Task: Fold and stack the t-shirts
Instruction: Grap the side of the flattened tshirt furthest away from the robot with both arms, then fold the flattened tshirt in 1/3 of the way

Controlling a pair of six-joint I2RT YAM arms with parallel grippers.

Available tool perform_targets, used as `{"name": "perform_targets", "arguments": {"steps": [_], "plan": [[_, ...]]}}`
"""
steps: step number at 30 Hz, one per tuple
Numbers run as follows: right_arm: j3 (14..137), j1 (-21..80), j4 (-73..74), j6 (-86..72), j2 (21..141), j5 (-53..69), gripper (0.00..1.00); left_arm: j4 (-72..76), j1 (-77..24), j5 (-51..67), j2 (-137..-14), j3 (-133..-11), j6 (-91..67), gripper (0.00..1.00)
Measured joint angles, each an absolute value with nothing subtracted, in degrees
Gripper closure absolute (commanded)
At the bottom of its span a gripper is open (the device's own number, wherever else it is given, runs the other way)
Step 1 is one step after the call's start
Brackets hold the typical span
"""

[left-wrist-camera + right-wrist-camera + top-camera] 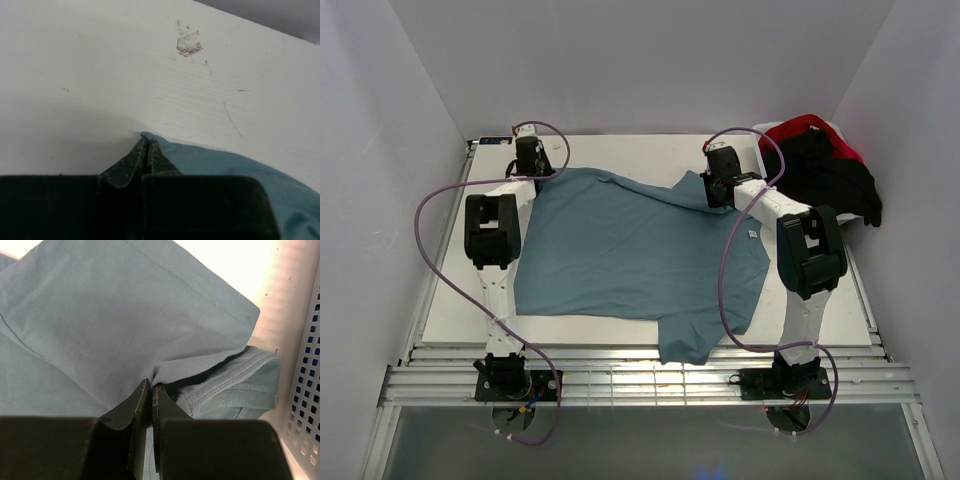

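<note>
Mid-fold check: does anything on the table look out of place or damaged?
The teal t-shirt lies askew, with one sleeve hanging past the near edge of the table. There is a chipped, scuffed patch in the tabletop beyond the left fingers. The black and red shirts sit heaped, unfolded, in the tub.
</note>
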State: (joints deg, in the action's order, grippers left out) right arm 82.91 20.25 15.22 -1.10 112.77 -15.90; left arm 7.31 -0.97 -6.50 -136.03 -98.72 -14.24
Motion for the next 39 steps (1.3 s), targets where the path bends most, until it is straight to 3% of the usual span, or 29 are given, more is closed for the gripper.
{"name": "perform_targets", "arguments": {"steps": [14, 27, 39], "plan": [[77.1, 20.29, 14.9, -1.13, 107.68, -16.36, 0.92, 11.68, -1.04, -7.6, -120.44, -86.7, -16.01, 0.9], [71.66, 20.36, 16.6, -1.45, 103.77, -16.86, 0.92, 12.05, -1.04, -11.99, -113.23, -69.78, -18.24, 0.91], [69.84, 20.38, 17.41, -2.17, 101.91, -19.09, 0.92, 11.51, -0.97, -17.12, -107.98, -64.47, -18.59, 0.91]]}}
